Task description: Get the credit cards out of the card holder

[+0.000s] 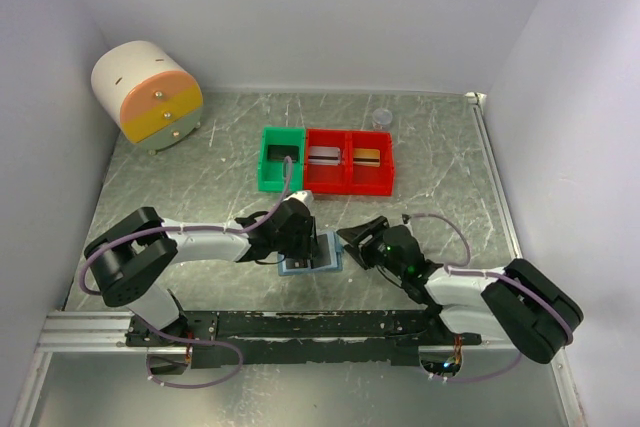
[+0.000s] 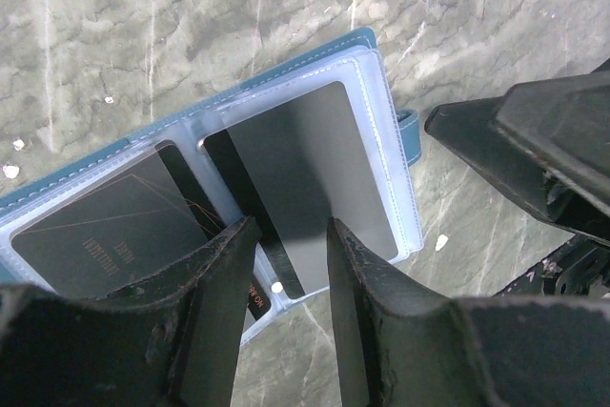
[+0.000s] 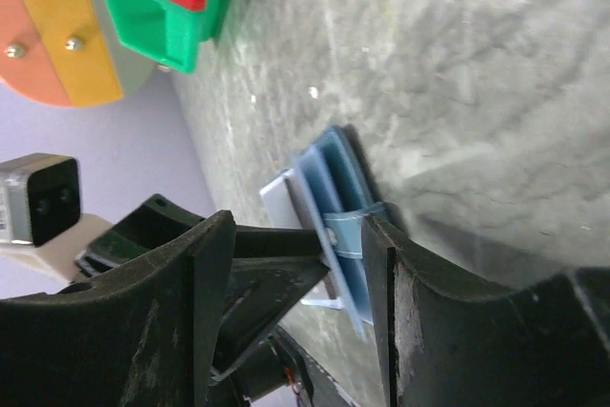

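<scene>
Reading from your left: left gripper [image 2: 292, 231] stands half-spread above one card holder [image 1: 328, 257], open flat on the table [image 1: 450, 147], long axis left-to-right, tab [image 3: 345, 235] pointing at your right gripper [image 3: 300, 226], spread astride it. Two credit cards show: dark card [image 2: 105, 226], grey card [image 2: 305, 169].

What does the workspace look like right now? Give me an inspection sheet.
Surface: marbled grey table.
Job's things: card holder open, dark card in its sleeve; silver card, gold card in red bins.
Clutter: green bin, round drawer unit, small clear object at back.
Grippers: left gripper half-open over the holder's grey card; right gripper open astride the holder's snap tab.
Cables: purple cables looped along both arms.
Surroundings: white walls.
</scene>
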`<action>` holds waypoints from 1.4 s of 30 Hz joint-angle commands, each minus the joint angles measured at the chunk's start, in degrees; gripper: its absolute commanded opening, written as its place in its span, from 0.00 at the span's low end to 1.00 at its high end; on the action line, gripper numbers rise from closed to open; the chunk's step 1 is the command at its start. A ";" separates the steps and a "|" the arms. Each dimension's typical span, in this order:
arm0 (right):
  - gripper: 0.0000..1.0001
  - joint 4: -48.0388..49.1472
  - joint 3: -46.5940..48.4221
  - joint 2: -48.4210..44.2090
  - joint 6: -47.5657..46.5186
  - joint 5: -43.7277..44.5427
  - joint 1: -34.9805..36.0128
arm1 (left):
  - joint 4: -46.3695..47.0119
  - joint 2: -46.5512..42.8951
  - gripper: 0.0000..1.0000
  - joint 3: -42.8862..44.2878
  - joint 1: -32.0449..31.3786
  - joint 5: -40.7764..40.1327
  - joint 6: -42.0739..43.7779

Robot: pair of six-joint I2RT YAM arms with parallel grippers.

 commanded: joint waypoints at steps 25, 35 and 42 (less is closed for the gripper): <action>0.57 -2.20 7.20 7.66 -7.80 -10.36 0.10 | -1.99 1.83 0.49 0.26 -0.07 1.60 1.93; 0.56 10.43 3.41 11.59 0.55 2.23 0.04 | -1.48 2.46 0.50 -0.95 -0.07 2.58 2.31; 0.56 18.66 4.31 15.99 1.39 2.48 -0.40 | -1.68 3.19 0.49 -0.88 -0.13 2.90 2.70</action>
